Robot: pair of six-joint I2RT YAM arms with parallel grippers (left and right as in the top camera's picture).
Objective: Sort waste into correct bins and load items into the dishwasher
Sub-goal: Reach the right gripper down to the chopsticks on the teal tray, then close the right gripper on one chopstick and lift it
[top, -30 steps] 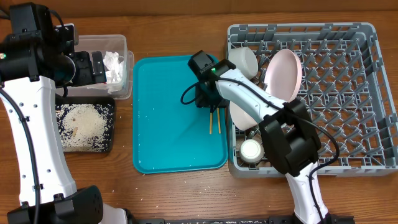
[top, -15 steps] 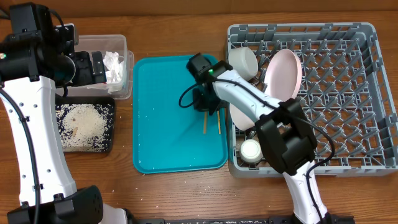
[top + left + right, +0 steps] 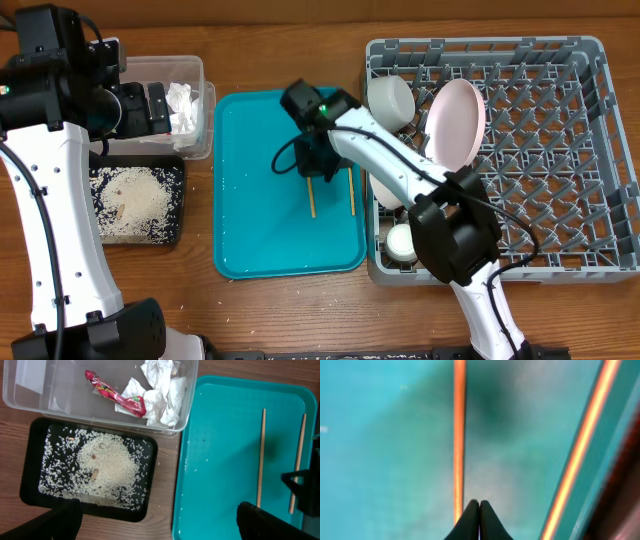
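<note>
**Waste binned, dishes racked, chopsticks left**

The napkins and wrapper lay in the tub, and the rice sat in the black tray. A few stray grains dotted the teal tray. The rack held the pink plate, white plate, bowl and cup. Both chopsticks lay flat and apart on the teal tray, so loading them looked like the main job left. The right gripper hung low beside the middle of the chopstick farther from the rack, fingers pressed together with nothing seen between them. The left gripper hovered above the bins, spread wide and empty.
</note>
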